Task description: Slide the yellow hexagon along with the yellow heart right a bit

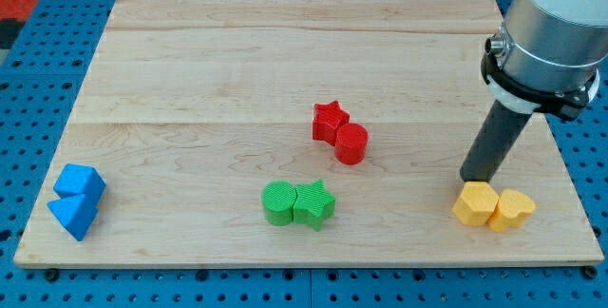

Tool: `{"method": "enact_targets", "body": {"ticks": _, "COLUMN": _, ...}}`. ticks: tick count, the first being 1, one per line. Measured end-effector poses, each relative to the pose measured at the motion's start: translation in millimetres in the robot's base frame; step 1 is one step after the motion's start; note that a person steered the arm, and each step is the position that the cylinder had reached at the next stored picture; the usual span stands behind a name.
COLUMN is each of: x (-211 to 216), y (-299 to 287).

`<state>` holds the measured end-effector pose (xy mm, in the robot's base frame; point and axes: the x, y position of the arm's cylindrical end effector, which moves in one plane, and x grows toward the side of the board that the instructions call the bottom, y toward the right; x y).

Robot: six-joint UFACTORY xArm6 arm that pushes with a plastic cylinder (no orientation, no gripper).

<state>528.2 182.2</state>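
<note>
The yellow hexagon [474, 203] sits near the board's lower right, touching the yellow heart [511, 209] on its right. My tip [476, 179] is at the lower end of the dark rod, right above the hexagon's upper edge, at or very near it. The rod rises toward the view's upper right into the grey arm [551, 23].
A red star [329, 120] touches a red cylinder [351, 144] at mid-board. A green cylinder [279, 202] touches a green star [314, 203] below them. Two blue blocks [76, 200] lie at the lower left. The wooden board's right edge [570, 194] is close to the heart.
</note>
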Motion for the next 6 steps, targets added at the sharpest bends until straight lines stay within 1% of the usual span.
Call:
{"method": "enact_targets", "body": {"ticks": 1, "x": 5.5, "y": 0.0}}
{"method": "enact_targets", "body": {"ticks": 3, "x": 6.8, "y": -59.8}}
{"method": "enact_targets", "body": {"ticks": 5, "x": 46.6, "y": -52.4}}
{"method": "enact_targets", "body": {"ticks": 6, "x": 46.6, "y": -43.2}}
